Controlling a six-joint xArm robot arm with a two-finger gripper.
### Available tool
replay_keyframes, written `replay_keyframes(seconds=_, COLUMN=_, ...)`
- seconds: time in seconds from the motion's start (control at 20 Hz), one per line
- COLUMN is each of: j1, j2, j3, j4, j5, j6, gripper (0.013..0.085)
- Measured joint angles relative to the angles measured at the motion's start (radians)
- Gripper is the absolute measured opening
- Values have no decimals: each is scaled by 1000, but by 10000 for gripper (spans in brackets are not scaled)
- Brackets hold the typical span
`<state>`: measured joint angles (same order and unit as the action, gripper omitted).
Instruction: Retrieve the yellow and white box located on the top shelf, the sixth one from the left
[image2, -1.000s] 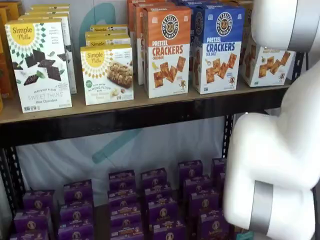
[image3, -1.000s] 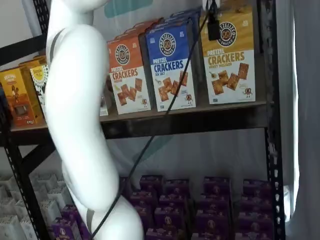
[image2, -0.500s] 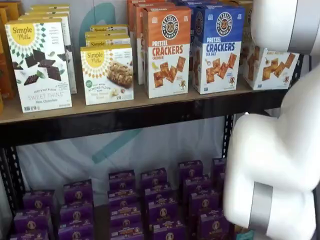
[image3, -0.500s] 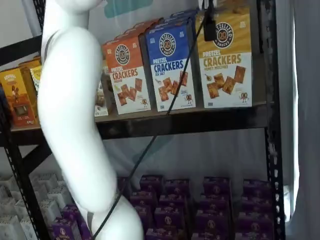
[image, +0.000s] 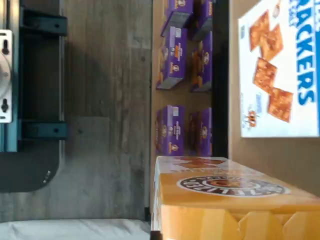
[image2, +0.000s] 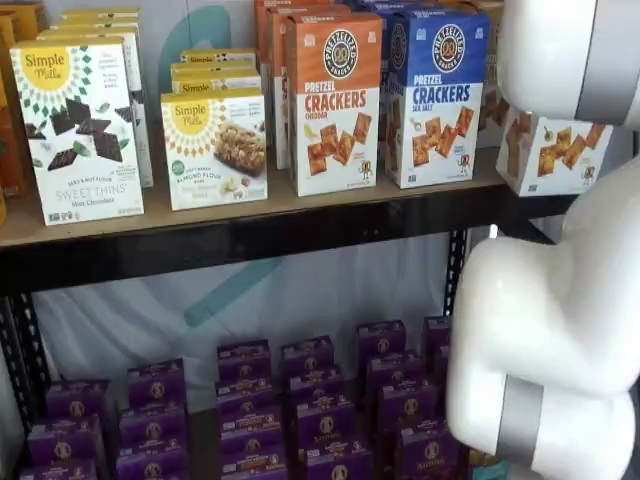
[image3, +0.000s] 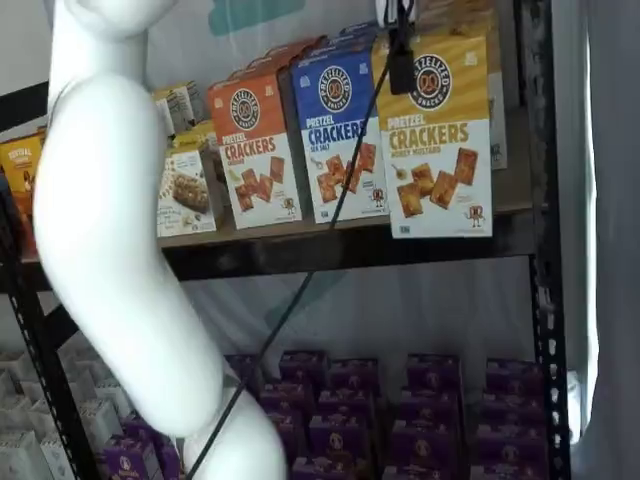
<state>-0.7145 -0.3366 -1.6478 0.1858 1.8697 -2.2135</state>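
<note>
The yellow and white box (image3: 436, 135) hangs in front of the top shelf (image3: 330, 250), its lower edge over the black front rail. My gripper (image3: 402, 62) shows only as a black finger at the box's upper left edge, with a cable beside it, shut on the box. In a shelf view the box's white lower part (image2: 556, 152) peeks out, tilted, from behind my white arm (image2: 560, 330), beyond the end of the top shelf (image2: 250, 240). The wrist view shows the box's yellow top with its round logo (image: 230, 192) close up.
A blue-and-white cracker box (image3: 338, 130) and an orange-and-white one (image3: 255, 145) stand left of the held box. White Simple Mills boxes (image2: 78, 130) fill the shelf's left part. Purple boxes (image2: 300, 410) cover the lower shelf. A black upright (image3: 540, 250) runs down the right.
The yellow and white box has come forward off the shelf with the gripper, and now sits lower and nearer to the camera. My arm has swung back from the shelf.
</note>
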Motion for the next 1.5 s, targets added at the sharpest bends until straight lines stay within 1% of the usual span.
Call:
replay_keyframes(seconds=0.35, j1=-3, j2=-91, j3=82, j4=-1, j5=37, j6=1, gripper=610)
replay_keyframes(seconds=0.65, j1=10, j2=-152, j3=136, j4=14, j5=76, j6=25, gripper=610)
replay_keyframes(seconds=0.95, j1=54, j2=-199, j3=180, j4=0, j5=85, j6=64, gripper=610)
replay_keyframes(seconds=1.1, j1=85, j2=-225, j3=208, j4=-9, j5=87, j6=90, gripper=610)
replay_keyframes(seconds=1.5, j1=143, j2=-268, j3=257, j4=-19, j5=92, j6=144, gripper=610)
